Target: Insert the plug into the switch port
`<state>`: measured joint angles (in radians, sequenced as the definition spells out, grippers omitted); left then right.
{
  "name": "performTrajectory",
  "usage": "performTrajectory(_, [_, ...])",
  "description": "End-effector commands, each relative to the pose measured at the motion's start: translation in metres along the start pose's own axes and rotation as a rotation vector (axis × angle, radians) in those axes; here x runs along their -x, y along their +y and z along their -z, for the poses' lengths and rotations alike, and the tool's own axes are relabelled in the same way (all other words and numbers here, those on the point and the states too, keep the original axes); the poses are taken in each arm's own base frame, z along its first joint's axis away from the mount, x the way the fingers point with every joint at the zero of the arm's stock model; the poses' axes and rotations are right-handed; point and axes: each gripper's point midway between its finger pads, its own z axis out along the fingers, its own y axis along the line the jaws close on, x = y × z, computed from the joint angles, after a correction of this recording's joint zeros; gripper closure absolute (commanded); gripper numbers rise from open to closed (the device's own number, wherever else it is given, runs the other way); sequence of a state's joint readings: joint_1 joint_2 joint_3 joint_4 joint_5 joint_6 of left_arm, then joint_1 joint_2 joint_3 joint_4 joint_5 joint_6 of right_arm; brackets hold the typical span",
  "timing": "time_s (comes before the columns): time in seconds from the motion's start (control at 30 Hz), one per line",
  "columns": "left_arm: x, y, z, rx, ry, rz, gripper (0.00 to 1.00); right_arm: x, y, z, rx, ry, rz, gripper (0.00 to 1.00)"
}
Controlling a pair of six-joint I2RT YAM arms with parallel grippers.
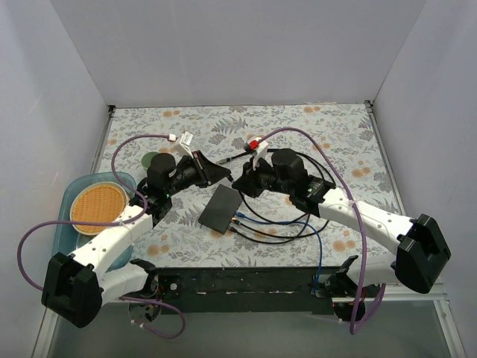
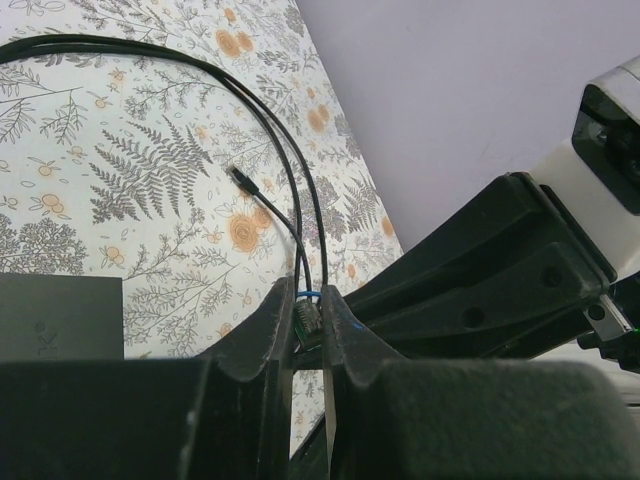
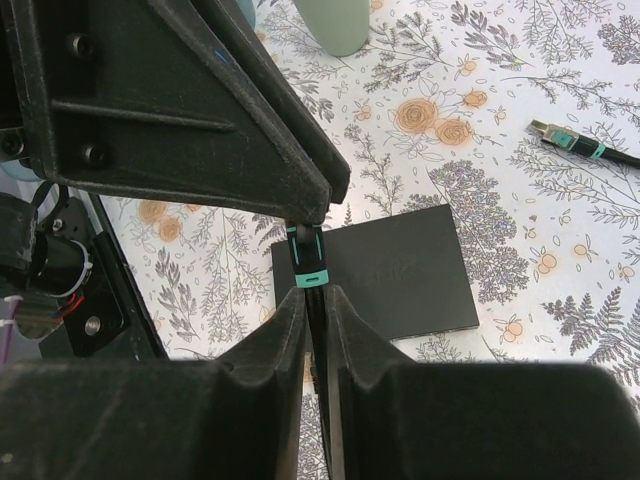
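- The plug (image 3: 307, 262), a small connector with a teal collar on a thin black cable (image 3: 316, 325), is held in the air between both grippers, above the bench (image 1: 335, 142) and near the far end of the dark grey switch (image 1: 220, 207).
- The left gripper (image 2: 306, 300) is pressed together on the plug's front.
- The right gripper (image 3: 315, 295) is closed on the cable just behind the collar.
- The plug is judged light, rigid and small, and the cable limp, so a hold on the hard body is advised.
- Its long axis is lined up with the right gripper's fingers, tip toward the left gripper.
- Whether it is aimed at a port cannot be told.
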<state>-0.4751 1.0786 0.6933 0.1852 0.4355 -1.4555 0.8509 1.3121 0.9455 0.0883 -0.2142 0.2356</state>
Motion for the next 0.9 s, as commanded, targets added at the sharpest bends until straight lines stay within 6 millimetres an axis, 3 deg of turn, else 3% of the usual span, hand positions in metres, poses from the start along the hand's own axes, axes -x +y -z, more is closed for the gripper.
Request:
performTrajectory(0.0, [-0.007,-0.006,-0.001,-0.045,0.03,-0.002,1.0,0.034,0.008,0.0,0.021,-0.115,0.007,0.9])
performTrajectory(0.03, [-0.008,-0.005,-0.001,-0.045,0.034,-0.002,1.0,0.033,0.006,-0.001,0.011,-0.117,0.001,0.98])
performTrajectory(0.1, [-0.01,-0.004,-0.001,-0.044,0.039,-0.003,0.98,0.03,0.002,0.0,-0.01,-0.109,-0.007,0.99])
performTrajectory(0.13, [-0.01,-0.004,-0.001,-0.042,0.039,-0.006,0.85,0.029,-0.003,0.0,-0.039,-0.106,-0.01,0.99])
performTrajectory(0.17, [-0.01,-0.002,-0.001,-0.035,0.037,-0.008,0.42,0.026,-0.006,0.001,-0.054,-0.101,-0.009,0.99])
performTrajectory(0.2, [-0.008,-0.001,-0.001,-0.024,0.029,-0.013,0.23,0.025,-0.008,0.001,-0.067,-0.096,0.004,0.99])
performTrajectory(0.23, [-0.007,0.003,0.0,0.006,0.026,-0.01,0.11,0.02,-0.013,0.003,-0.093,-0.079,0.009,0.99])
performTrajectory(0.27, [0.0,0.007,0.0,0.04,-0.003,-0.017,0.05,0.018,-0.017,0.004,-0.11,-0.068,0.015,0.99])
performTrajectory(0.47, [0.025,0.033,0.007,0.248,-0.086,-0.081,0.02,-0.008,-0.041,0.014,-0.223,0.024,0.094,0.99])
performTrajectory(0.57, [0.024,0.048,0.008,0.311,-0.078,-0.089,0.02,-0.033,-0.065,0.023,-0.336,0.126,0.128,0.99])
performTrajectory(0.7, [0.014,0.067,0.002,0.343,-0.014,-0.079,0.02,-0.057,-0.079,0.03,-0.392,0.208,0.163,0.99])
performTrajectory(0.87, [-0.007,0.109,-0.005,0.403,0.092,-0.016,0.02,-0.089,-0.095,0.037,-0.446,0.339,0.198,0.99])
